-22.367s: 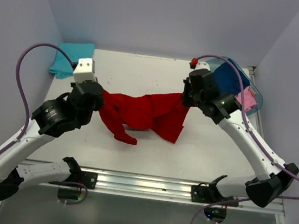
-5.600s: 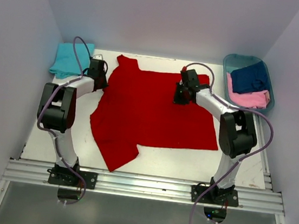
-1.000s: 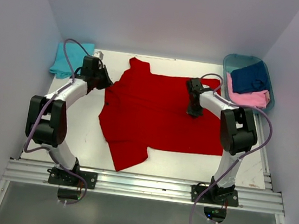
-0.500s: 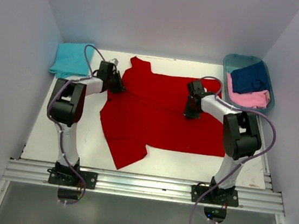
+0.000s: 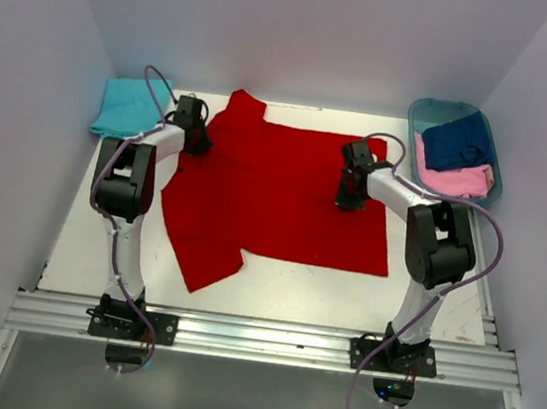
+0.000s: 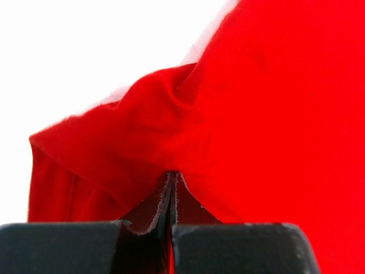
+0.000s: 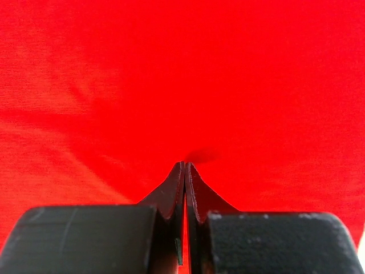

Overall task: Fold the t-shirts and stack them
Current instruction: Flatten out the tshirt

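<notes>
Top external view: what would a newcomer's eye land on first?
The big red t-shirt spread across the middle of the table, with the left gripper shut on its left edge and the right gripper shut over the cloth near its right side. Next, the turquoise t-shirt at the far left corner, and the teal basket at far right holding a navy tee and a pink tee.

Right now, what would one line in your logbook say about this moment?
left gripper: shut on red t-shirt edge | right gripper: shut over red t-shirt | red t-shirt: spread on table
</notes>
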